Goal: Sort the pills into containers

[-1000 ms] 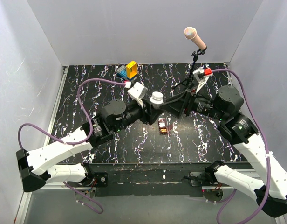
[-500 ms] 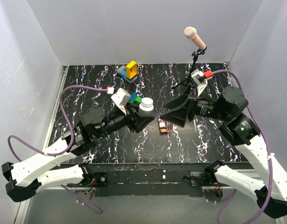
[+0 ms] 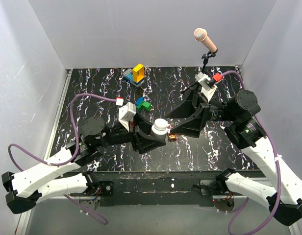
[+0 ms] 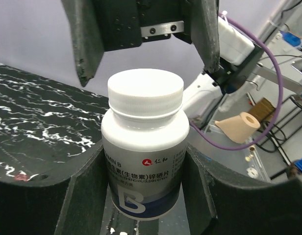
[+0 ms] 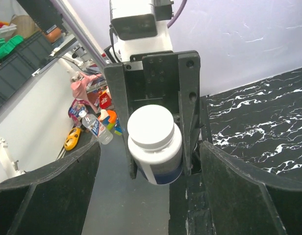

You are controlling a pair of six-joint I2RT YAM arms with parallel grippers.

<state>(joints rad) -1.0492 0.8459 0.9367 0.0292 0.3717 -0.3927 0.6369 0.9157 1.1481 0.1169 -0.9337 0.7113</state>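
My left gripper [image 3: 160, 136] is shut on a pill bottle [image 3: 160, 127] with a white cap and a white and blue label, and holds it upright above the table. The bottle fills the left wrist view [image 4: 143, 147] between the two fingers. My right gripper [image 3: 183, 120] is wide open and empty, facing the bottle from the right. In the right wrist view the bottle [image 5: 153, 142] sits just beyond my open right gripper [image 5: 148, 196]. The small brown pill box [image 3: 171, 138] lies on the table beside the bottle, partly hidden by the grippers.
Green and blue toy blocks [image 3: 142, 103] lie behind the left gripper. A blue and yellow block stack [image 3: 135, 73] stands at the back edge. A microphone [image 3: 205, 40] on a stand rises at the back right. White walls enclose the black marbled table [image 3: 92, 93].
My left arm has drawn back toward the near edge, carrying the bottle down and right, next to the pill box. My right gripper has opened wider and still faces the bottle.
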